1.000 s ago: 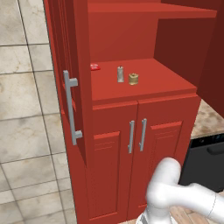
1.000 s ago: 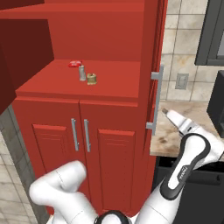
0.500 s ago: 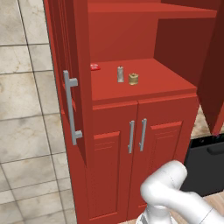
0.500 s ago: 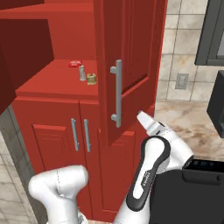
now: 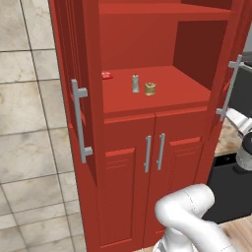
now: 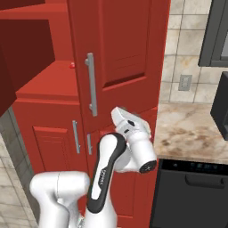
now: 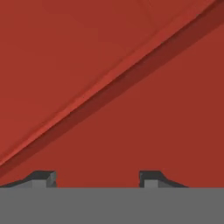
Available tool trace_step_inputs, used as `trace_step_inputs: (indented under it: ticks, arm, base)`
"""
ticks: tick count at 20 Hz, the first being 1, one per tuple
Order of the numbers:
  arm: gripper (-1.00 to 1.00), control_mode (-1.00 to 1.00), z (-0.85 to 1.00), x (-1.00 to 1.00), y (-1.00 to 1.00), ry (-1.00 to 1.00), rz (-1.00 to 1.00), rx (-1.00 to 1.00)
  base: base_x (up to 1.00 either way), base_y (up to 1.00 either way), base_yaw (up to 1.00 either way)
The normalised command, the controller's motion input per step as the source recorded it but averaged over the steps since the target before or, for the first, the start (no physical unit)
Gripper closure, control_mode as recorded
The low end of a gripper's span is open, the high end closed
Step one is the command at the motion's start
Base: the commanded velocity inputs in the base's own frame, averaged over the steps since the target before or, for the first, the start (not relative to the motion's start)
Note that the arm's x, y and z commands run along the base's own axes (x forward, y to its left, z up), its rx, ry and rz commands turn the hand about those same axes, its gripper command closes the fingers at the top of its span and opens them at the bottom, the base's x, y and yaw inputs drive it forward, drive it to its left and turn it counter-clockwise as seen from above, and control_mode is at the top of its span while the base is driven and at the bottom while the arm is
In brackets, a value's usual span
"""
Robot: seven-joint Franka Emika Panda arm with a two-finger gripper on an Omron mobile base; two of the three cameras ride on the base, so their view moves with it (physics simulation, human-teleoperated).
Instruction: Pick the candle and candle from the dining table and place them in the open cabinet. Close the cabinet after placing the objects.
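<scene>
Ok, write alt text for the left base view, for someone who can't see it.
A tall red cabinet stands with its upper doors open; on its inner shelf sit a slim grey candle, a squat golden-tan candle and a small red item. The white arm rises at lower right; the lower doors are shut.

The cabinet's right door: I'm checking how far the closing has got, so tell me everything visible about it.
The right door is glossy red wood with a recessed panel and a long vertical silver bar handle. In the right base view it stands partly swung across the opening, hiding most of the shelf. The claw faces its red panel closely, fingertips apart, with nothing between them; contact can't be confirmed. The left door stands open.
</scene>
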Motion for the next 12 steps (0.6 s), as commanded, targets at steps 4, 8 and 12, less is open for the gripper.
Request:
trace_step_inputs:
  ticks: [4, 8, 12]
  arm:
    - [-1.00, -1.00, 0.39, 0.05, 0.70, 0.00, -0.28, -0.06]
    - [-1.00, -1.00, 0.30, 0.18, 0.52, 0.02, -0.24, -0.04]
    - [-1.00, -1.00, 0.10, 0.47, 0.43, 0.07, -0.17, -0.03]
  base:
    - [0.00, 0.00, 0.00]
    - [0.00, 0.00, 0.00]
    - [0.00, 0.00, 0.00]
